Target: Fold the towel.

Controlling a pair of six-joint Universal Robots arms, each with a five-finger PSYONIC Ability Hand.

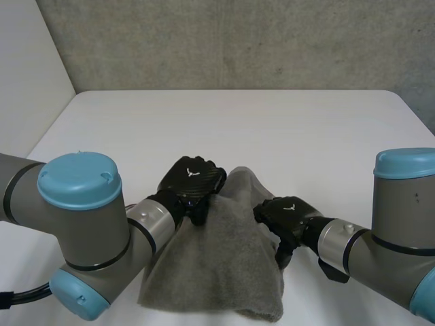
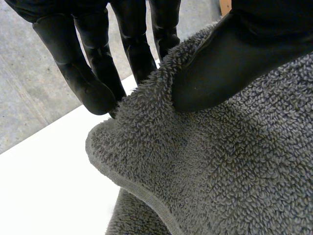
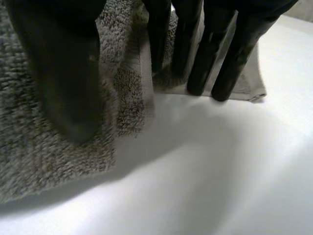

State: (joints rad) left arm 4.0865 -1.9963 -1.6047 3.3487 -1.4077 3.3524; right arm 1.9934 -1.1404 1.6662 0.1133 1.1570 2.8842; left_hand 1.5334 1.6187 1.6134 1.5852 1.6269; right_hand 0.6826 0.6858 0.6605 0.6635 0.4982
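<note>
A grey towel [image 1: 217,265] lies bunched at the table's near edge, pulled up into a peak between my two hands. My left hand [image 1: 194,183] holds the towel's upper left edge. In the left wrist view its thumb [image 2: 234,63] presses on the pile of the towel [image 2: 220,166] and its fingers [image 2: 98,73] go behind the hemmed edge, pinching it. My right hand [image 1: 289,217] is at the right edge. There its thumb [image 3: 63,73] lies on the towel [image 3: 49,147], its straight fingers [image 3: 195,49] reach down to a hem, and no cloth is nipped between them.
The white table [image 1: 238,122] runs bare to its far edge, with a grey wall behind it. Both forearms come in low from the near corners, on either side of the towel.
</note>
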